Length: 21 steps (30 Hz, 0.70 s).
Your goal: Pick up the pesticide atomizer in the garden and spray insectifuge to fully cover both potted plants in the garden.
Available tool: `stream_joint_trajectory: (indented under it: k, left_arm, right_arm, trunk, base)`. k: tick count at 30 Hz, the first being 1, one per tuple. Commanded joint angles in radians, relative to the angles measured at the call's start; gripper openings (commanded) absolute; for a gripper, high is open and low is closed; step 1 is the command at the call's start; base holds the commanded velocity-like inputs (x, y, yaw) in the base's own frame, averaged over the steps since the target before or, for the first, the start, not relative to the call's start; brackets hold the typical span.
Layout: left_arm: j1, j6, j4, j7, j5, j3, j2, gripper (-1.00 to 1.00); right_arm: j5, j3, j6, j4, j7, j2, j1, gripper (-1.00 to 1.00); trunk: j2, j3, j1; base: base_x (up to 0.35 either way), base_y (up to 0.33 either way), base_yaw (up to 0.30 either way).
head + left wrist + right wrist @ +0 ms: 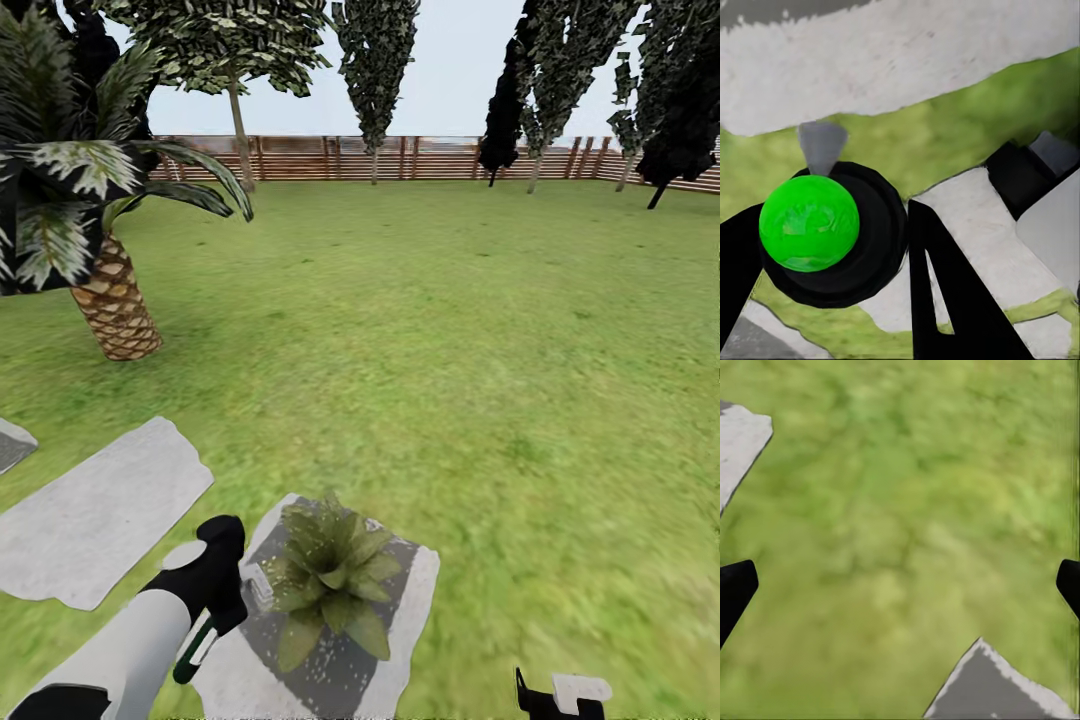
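Observation:
One potted plant [332, 582], a low rosette of pointed green leaves, stands on a grey stepping stone [405, 600] low in the head view. Fine white specks of insectifuge [292, 578] dot its leaves and the stone around it. Just left of the plant, my left gripper [220, 578] is shut on the pesticide atomizer [199, 640]. In the left wrist view the atomizer [810, 223] is a bright green dome in a black body with a grey nozzle, held in the left gripper [832, 217]. My right gripper [565, 692] [900, 589] hangs open over bare grass, right of the plant.
A large palm [112, 300] stands at the left, and a wide flat stepping stone [95, 515] lies left of my arm. Open lawn [450, 330] stretches ahead to a brown slat fence [420, 158] lined with tall trees.

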Motion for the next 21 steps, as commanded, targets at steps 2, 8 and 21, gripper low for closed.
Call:
stream_joint_trajectory:
  k: [2, 8, 21]
  left_arm:
    - [-0.002, 0.008, -0.002, -0.016, -0.052, 0.001, -0.004, -1.0]
    - [-0.001, 0.009, -0.002, -0.045, -0.077, 0.0, -0.004, -1.0]
    - [0.0, 0.02, -0.002, -0.038, -0.074, 0.009, -0.006, -1.0]
  right_arm:
    - [0.011, -0.007, -0.002, 0.001, -0.004, 0.0, -0.001, 1.0]
    - [0.011, -0.007, -0.002, 0.001, -0.004, 0.002, -0.001, 1.0]
    - [0.011, -0.007, -0.002, 0.001, -0.004, 0.002, -0.001, 1.0]
  trunk:
    - [0.0, -0.001, 0.0]
    - [0.0, -0.001, 0.0]
    - [0.0, -0.001, 0.0]
  base:
    - [-0.069, -0.272, 0.0]
    - [-0.048, -0.154, 0.199]
    - [-0.001, -0.002, 0.186]
